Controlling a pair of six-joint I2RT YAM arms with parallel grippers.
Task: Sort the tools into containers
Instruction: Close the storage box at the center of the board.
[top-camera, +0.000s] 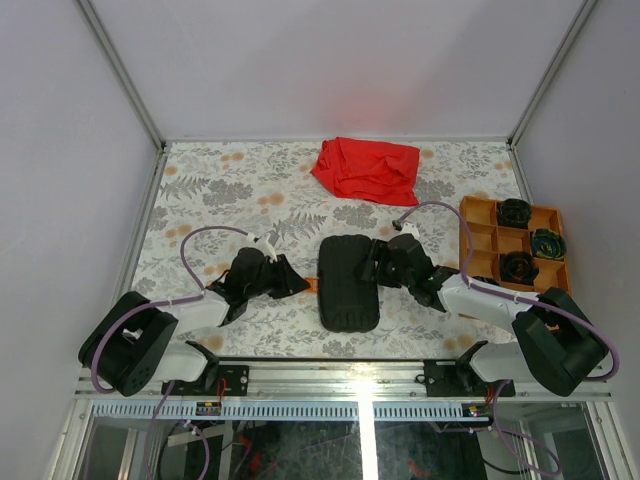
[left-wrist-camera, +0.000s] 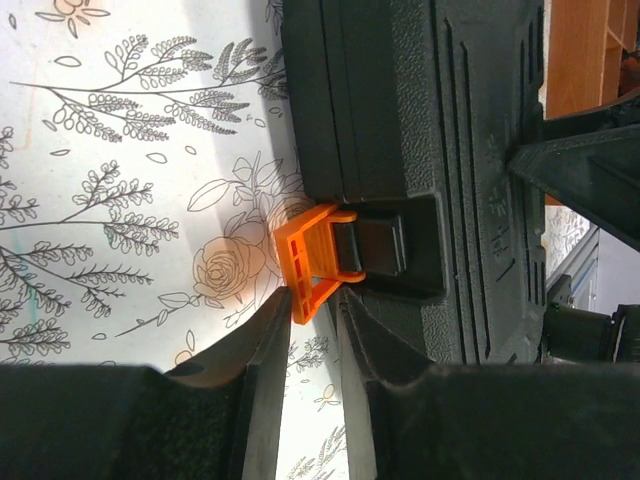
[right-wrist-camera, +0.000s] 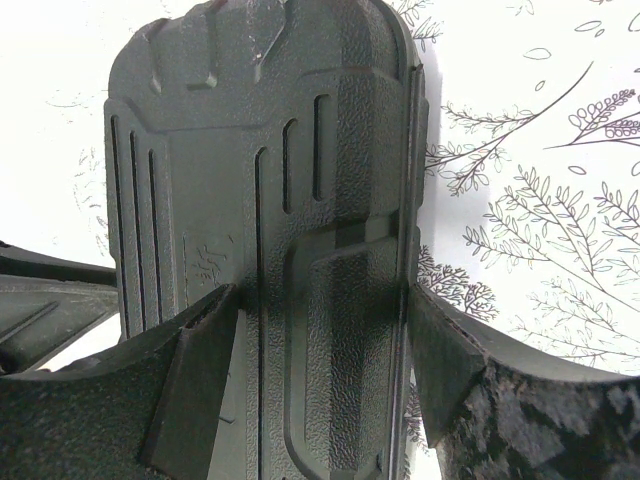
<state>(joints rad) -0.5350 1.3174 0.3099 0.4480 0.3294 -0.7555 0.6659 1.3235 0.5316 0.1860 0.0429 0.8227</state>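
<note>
The black tool case lies shut in the middle of the table. Its orange latch sticks out on its left side. My left gripper has its jaws nearly together on the tip of the latch, one finger on each side. My right gripper is open wide over the case. Its left finger rests on the lid and its right finger is at the case's right edge. The orange tray stands at the right. No orange-and-black hand tools show.
A red cloth lies at the back centre. Three of the tray's compartments hold dark round items. The flowered table cover is bordered by grey walls and a metal rail along the near edge.
</note>
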